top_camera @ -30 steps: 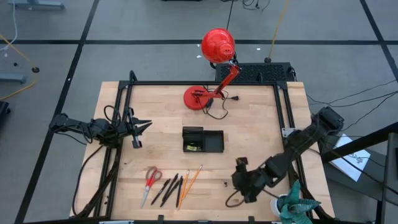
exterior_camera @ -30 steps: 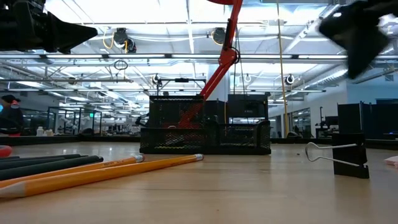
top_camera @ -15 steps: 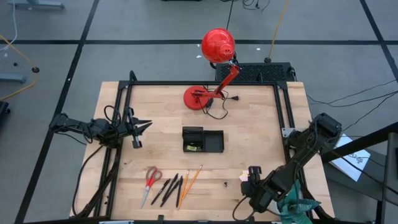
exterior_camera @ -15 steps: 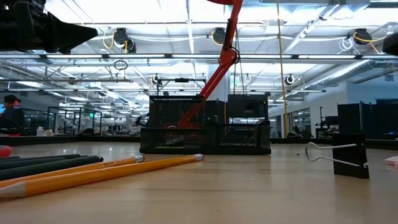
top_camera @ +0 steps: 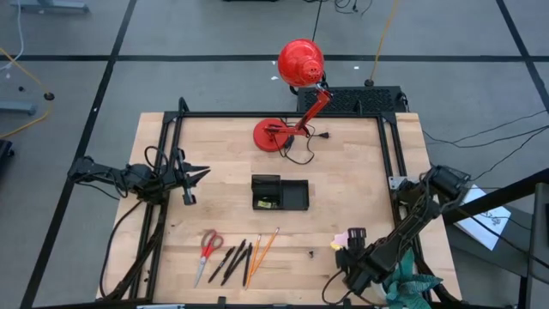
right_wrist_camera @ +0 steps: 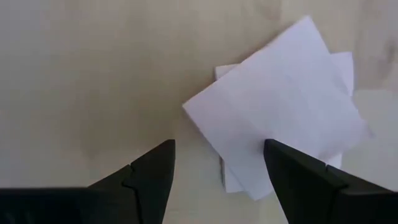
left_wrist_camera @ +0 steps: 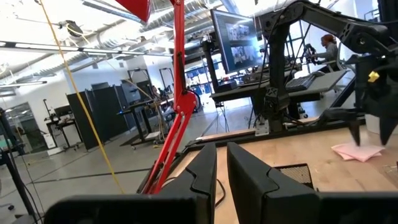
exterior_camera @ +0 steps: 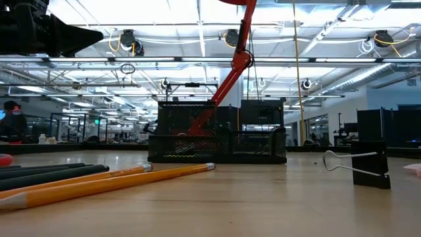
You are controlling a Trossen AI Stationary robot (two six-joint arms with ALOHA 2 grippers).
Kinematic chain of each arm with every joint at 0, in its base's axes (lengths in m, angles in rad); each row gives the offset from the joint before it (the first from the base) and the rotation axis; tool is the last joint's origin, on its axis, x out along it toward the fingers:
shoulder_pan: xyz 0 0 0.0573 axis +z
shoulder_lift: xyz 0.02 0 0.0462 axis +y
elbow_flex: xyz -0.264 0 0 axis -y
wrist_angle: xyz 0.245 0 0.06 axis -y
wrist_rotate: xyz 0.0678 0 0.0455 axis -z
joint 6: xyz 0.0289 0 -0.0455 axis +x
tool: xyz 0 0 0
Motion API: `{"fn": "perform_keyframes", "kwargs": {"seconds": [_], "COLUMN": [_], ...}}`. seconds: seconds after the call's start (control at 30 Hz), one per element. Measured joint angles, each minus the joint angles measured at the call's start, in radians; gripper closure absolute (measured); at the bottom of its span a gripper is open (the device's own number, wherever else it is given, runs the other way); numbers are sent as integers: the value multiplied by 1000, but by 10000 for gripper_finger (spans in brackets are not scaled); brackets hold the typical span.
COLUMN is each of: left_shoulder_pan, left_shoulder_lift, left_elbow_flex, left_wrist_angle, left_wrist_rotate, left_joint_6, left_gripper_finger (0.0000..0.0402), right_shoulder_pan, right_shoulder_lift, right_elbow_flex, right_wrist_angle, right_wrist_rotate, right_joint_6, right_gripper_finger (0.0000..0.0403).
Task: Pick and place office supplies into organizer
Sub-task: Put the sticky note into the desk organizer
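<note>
The pink sticky-note pad lies flat on the table near its near edge, right of the middle. My right gripper hangs open just above it and points down; one finger is over the pad's edge, the other over bare wood. The black organizer stands mid-table, with a yellow piece inside. Red-handled scissors, black pens and orange pencils lie side by side near the near edge. A black binder clip rests close to the pad. My left gripper waits slightly open at the table's left.
A red desk lamp stands on its round base near the far edge, with its head beyond the table. A black frame runs around the table. The black binder clip lies between the pencils and the pad.
My right gripper has moved toward the table's right and a little toward the near edge. It has left the low view and now hangs over the sticky-note pad. Nothing on the table has shifted.
</note>
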State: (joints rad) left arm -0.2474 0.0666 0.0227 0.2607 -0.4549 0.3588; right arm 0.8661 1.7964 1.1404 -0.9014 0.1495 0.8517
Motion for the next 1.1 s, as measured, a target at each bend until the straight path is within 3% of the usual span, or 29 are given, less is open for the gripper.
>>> {"fn": "perform_keyframes", "kwargs": {"seconds": [0.33,0.6,0.8,0.93,1.1], "left_shoulder_pan": [0,0,0,0,0], "left_shoulder_lift": [0,0,0,0,0], "left_elbow_flex": [0,0,0,0,0], "left_wrist_angle": [1,1,1,2,2], "left_wrist_rotate": [0,0,0,0,0], "left_joint_6": [2,5,2,1,1], "left_gripper_finger": [355,355,355,355,355], "right_shoulder_pan": [0,0,-6,-8,-8], "right_shoulder_lift": [24,23,16,17,20], "right_elbow_flex": [-2,-24,-128,-165,-166], "right_wrist_angle": [-59,-82,42,62,74], "right_wrist_rotate": [157,192,179,165,156], "right_joint_6": [1,-8,-22,19,26], "right_gripper_finger": [165,165,170,211,314]}}
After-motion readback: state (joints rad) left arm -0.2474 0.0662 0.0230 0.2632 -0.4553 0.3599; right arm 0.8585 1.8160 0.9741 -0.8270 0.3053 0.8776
